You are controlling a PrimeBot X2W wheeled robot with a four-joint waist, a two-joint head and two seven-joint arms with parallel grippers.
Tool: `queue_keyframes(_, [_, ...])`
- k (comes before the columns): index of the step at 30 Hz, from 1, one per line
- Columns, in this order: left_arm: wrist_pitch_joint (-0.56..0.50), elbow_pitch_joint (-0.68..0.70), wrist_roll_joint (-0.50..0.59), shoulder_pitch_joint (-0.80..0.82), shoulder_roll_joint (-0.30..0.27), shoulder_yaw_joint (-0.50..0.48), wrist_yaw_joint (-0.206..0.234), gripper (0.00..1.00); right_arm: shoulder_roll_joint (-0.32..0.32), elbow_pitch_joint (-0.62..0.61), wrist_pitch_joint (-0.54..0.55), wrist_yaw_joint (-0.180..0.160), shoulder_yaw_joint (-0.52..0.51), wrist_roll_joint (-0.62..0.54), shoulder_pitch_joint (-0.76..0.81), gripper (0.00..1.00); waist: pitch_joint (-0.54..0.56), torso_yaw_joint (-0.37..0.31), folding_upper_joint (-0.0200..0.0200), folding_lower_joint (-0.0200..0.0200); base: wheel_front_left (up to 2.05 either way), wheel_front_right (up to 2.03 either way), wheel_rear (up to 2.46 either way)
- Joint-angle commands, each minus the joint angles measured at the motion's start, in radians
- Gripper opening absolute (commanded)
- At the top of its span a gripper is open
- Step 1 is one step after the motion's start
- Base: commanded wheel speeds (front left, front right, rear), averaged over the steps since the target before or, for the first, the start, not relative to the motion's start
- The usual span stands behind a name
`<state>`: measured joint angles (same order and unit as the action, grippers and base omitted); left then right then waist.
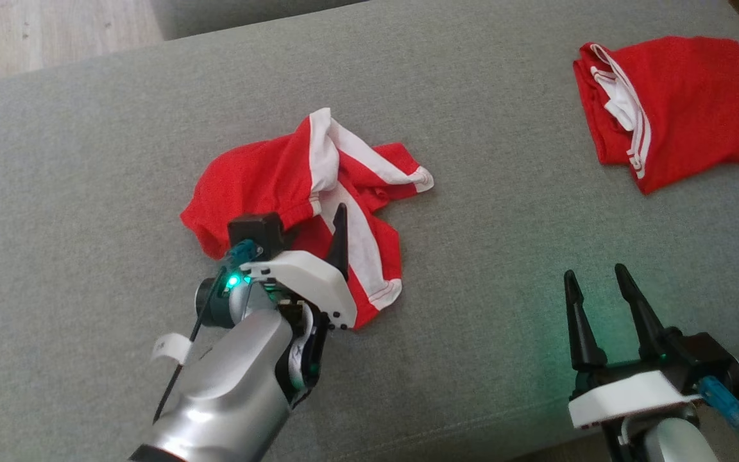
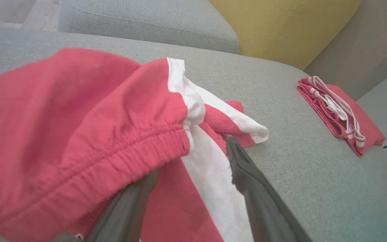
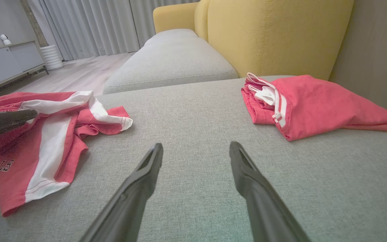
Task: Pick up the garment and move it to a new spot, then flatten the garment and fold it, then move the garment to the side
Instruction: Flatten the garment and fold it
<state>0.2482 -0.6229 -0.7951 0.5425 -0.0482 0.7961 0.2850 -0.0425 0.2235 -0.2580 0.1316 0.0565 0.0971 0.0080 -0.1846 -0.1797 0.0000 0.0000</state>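
1. The crumpled red cloth garment (image 1: 260, 179) with broad white stripes and an elastic gathered waistband lies bunched near the middle of the grey woven seat cushion (image 1: 472, 269). One striped leg trails towards the robot, and dark lettering shows near its hem in the right wrist view.
2. The left gripper (image 2: 191, 158) is down at the garment's near edge with its two long dark fingers spread wide. One finger (image 2: 247, 174) lies over the white stripe, while the other runs under the raised waistband fold. That tip is hidden by cloth, so it may or may not be touching. The fingers are not pinched together on the fabric.
3. The right gripper (image 1: 594, 272) hovers low over bare cushion, well apart from the garment on the robot's right. Its fingers are wide apart with nothing between them.
4. A second, folded red garment (image 1: 684, 102) with thin white piping sits at the far right of the cushion, well apart from both grippers.
5. Beyond the cushion are another grey seat (image 3: 170, 64), a yellow upholstered backrest (image 3: 274, 33) and pale wooden floor (image 1: 23, 32).
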Motion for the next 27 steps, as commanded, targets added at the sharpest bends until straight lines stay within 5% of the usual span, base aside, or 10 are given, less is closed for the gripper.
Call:
queue_keyframes(1, [0.013, 0.024, -0.002, 0.054, -0.002, -0.033, 0.008, 1.0, -0.008, -0.025, -0.004, -0.001, 0.026, 0.009, -0.033, 1.0, -0.002, -0.004, 0.0, 0.0, 0.0, 0.0, 0.0])
queue_keyframes(4, [0.013, 0.018, 0.001, 0.065, -0.002, -0.046, 0.016, 1.0, -0.008, -0.025, -0.004, -0.001, 0.027, 0.011, -0.034, 1.0, -0.004, -0.012, 0.0, 0.0, 0.0, 0.0, 0.0])
queue_keyframes(5, [0.013, 0.014, 0.001, 0.069, -0.002, -0.05, 0.016, 0.89, -0.008, -0.025, -0.004, -0.001, 0.026, 0.011, -0.034, 1.0, -0.004, -0.014, 0.0, 0.0, 0.0, 0.0, 0.0])
queue_keyframes(6, [0.013, 0.011, 0.005, 0.073, -0.002, -0.056, 0.018, 0.49, -0.008, -0.024, -0.004, -0.001, 0.026, 0.011, -0.034, 1.0, -0.004, -0.017, 0.0, 0.0, 0.0, 0.0, 0.0])
queue_keyframes(9, [0.013, 0.0, 0.019, 0.084, -0.002, -0.069, 0.016, 0.0, -0.008, -0.022, -0.004, -0.001, 0.023, 0.014, -0.033, 1.0, -0.004, -0.021, 0.0, 0.0, 0.0, 0.0, 0.0])
queue_keyframes(18, [-0.046, -0.076, 0.007, 0.185, -0.013, -0.052, -0.083, 0.0, -0.008, -0.017, -0.004, -0.001, 0.007, 0.026, -0.03, 1.0, 0.014, -0.015, 0.0, 0.0, 0.0, 0.0, 0.0])
queue_keyframes(27, [-0.241, -0.06, -0.042, 0.473, -0.144, -0.117, -0.188, 0.0, -0.008, -0.002, -0.004, -0.001, 0.033, 0.048, -0.01, 1.0, 0.064, -0.049, 0.0, 0.0, 0.0, 0.0, 0.0])
